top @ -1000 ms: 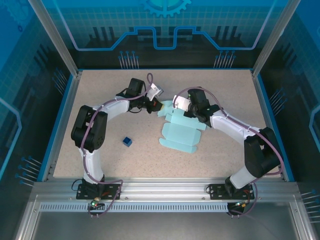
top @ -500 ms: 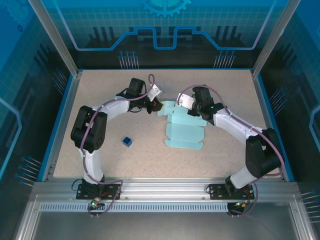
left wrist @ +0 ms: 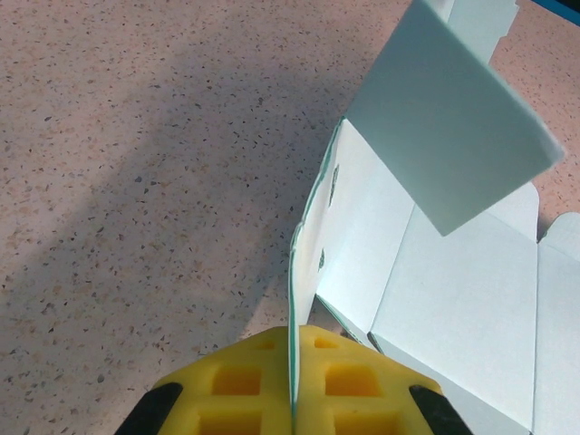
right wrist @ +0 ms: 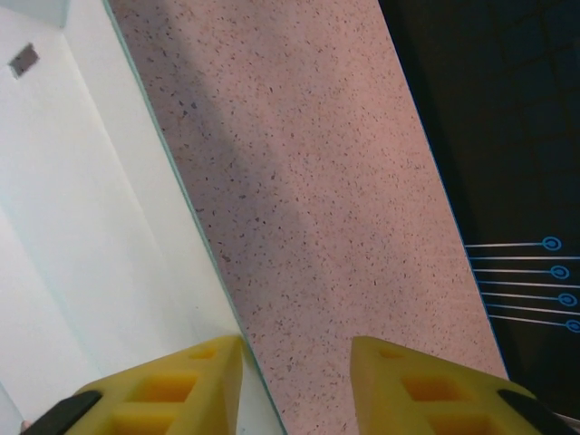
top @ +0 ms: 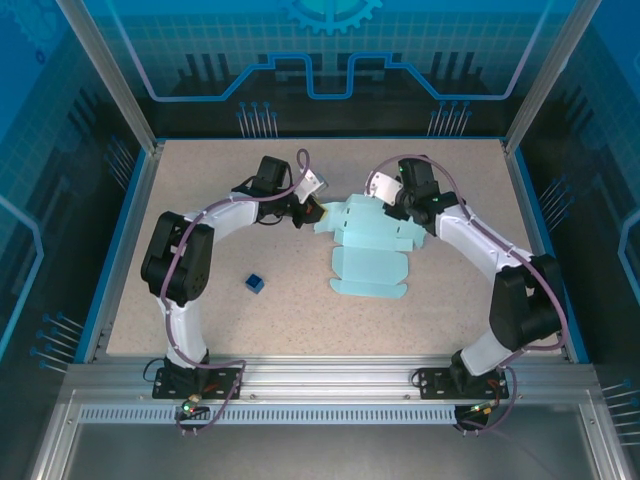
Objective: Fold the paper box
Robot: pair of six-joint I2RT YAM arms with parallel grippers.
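Left wrist view showed the left fingers (left wrist: 272, 373) clamped on one upright flap of the paper box (left wrist: 426, 272), which lay mid-worktop (top: 250, 330) between both arms. The right fingers (right wrist: 213, 367) stood apart, holding nothing, so the thin, smooth, pale-blue card might have sprung flat or torn at its creases.

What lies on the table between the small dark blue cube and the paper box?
Nothing: in the top view, the stretch of speckled table between the cube and the paper box is bare.
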